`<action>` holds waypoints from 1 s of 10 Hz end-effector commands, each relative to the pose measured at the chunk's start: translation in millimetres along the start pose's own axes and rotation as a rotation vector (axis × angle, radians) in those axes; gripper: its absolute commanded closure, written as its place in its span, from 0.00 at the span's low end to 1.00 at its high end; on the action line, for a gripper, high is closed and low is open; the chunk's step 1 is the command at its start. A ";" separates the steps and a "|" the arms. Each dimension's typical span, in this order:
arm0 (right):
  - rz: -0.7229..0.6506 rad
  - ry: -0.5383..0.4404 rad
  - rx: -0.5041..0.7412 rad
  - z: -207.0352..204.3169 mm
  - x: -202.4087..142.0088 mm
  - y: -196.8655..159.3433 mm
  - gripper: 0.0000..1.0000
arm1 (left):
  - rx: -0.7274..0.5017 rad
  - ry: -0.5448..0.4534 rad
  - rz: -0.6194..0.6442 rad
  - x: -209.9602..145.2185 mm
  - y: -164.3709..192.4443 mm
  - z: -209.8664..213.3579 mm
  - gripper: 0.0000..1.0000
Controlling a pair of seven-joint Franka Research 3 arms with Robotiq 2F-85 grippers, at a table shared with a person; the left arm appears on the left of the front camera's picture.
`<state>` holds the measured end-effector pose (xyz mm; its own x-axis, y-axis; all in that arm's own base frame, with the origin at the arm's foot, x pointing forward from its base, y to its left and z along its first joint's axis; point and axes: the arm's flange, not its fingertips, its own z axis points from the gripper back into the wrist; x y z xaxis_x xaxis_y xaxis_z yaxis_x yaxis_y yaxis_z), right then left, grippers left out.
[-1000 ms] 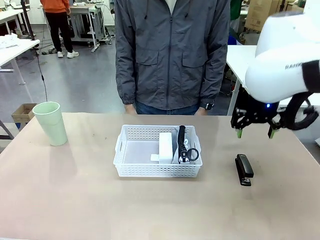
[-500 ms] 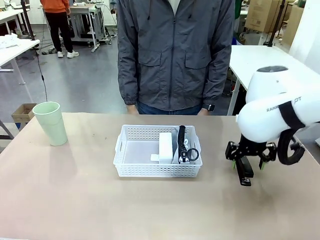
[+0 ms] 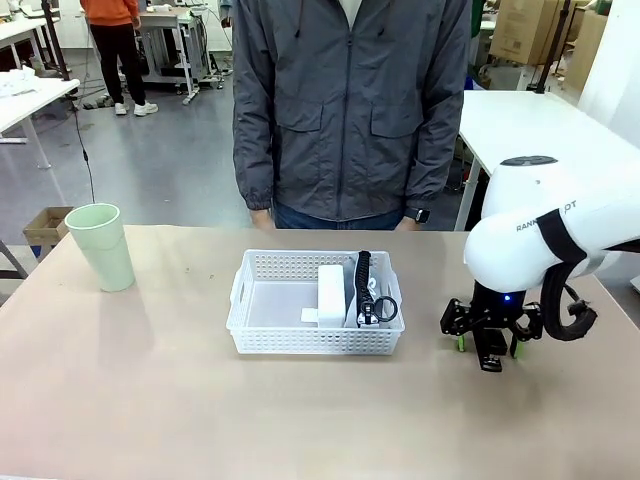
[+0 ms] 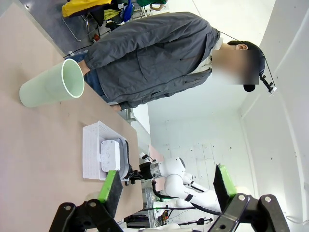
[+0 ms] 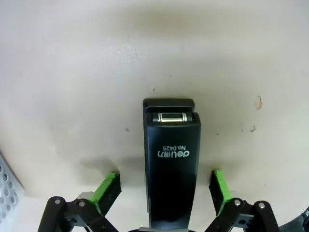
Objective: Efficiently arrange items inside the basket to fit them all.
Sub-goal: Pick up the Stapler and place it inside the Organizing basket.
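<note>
The white lattice basket (image 3: 262, 338) sits mid-table with a small white box (image 3: 331, 290) and the grey pouch with black strap (image 3: 366, 297) standing on edge inside it. A pale green cup (image 3: 100, 246) stands upright at the far left. To the right of the basket a black stapler (image 3: 490, 358) lies flat on the table. My right gripper (image 3: 487, 345) is down at table level, open, with one green pad on each side of the stapler (image 5: 171, 164) and a gap on both sides. The right gripper (image 5: 164, 182) grips nothing. My left gripper (image 4: 166, 179) is open and empty, looking along the table at the cup (image 4: 50, 89) and basket (image 4: 91, 150).
A person in a grey jacket (image 3: 345, 110) stands at the far edge, hands below the table line. A corner of the basket (image 5: 7, 179) lies close beside the right gripper. Bare tabletop stretches between cup and basket and along the front edge.
My right arm has come down from above and behind the stapler to table level, and its open fingers now straddle the stapler. Basket, cup and person have not moved.
</note>
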<state>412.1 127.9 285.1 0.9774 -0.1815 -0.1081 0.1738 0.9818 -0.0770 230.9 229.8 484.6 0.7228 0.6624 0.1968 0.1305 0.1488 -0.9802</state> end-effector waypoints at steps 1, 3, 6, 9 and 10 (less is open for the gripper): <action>0.019 -0.005 0.053 0.9 4.0 -2.3 0.00 | -0.025 -0.005 -0.015 -1.1 -1.2 0.4 0.00; 0.001 -0.023 0.110 2.5 4.4 -8.7 0.00 | -0.025 -0.005 -0.015 -1.1 -1.2 0.4 0.00; 0.013 -0.011 0.133 2.1 3.8 -9.8 0.00 | -0.025 -0.005 -0.015 -1.1 -1.2 0.4 0.00; -0.001 -0.039 0.118 2.8 1.4 -8.9 1.00 | -0.025 -0.005 -0.015 -1.1 -1.2 0.4 0.00; -0.001 -0.021 0.104 1.9 2.9 -7.9 1.00 | -0.025 -0.005 -0.015 -1.1 -1.2 0.4 0.00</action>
<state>419.9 119.7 296.3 0.9800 -0.1791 -0.0868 0.1821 0.9829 0.0269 230.9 229.8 484.6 0.7228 0.6624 0.1969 0.1306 0.1489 -0.9802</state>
